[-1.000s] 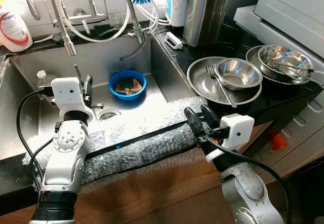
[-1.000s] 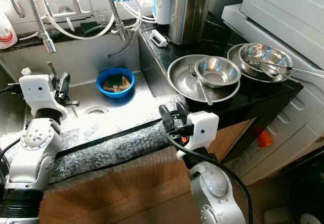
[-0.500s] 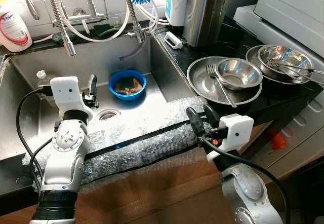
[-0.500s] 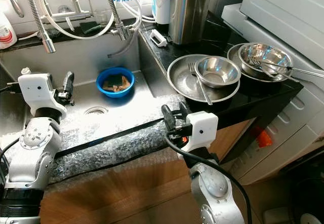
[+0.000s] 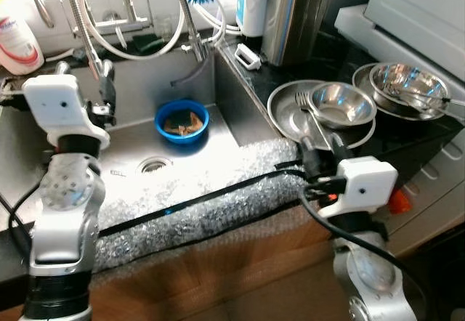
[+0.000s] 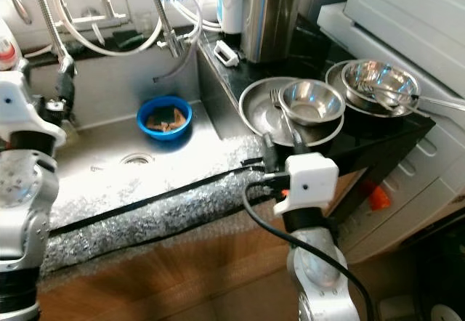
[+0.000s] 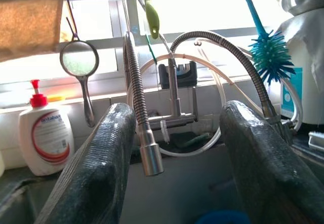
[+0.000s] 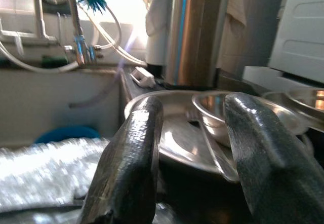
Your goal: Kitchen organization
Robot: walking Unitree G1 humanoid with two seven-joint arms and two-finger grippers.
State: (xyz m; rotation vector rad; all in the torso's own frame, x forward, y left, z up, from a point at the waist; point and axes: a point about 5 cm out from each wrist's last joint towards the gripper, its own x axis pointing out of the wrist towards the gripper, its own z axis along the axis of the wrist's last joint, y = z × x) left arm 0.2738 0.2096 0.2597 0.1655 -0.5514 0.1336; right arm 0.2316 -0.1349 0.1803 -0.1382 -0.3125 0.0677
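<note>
Two spread black-fingered grippers flank the steel sink (image 5: pixel 145 128): the left gripper (image 7: pixel 174 148) faces the tap, the right gripper (image 8: pixel 190 158) two steel bowls (image 5: pixel 341 104) beside it.

The left arm rises at the left side of the head view, with its silver joints one above the other and a white wrist block at the top. The left claw (image 5: pixel 107 88) is in the upper left of the frame, and in the wrist view its two black fingers (image 7: pixel 96 173) stand wide apart with nothing between them.

The right arm comes up at the lower right of the frame, with a black cable looping beside it. The right claw (image 5: pixel 320 154) is right of the centre. Its fingers (image 8: pixel 131 168) are also spread and hold nothing.
</note>
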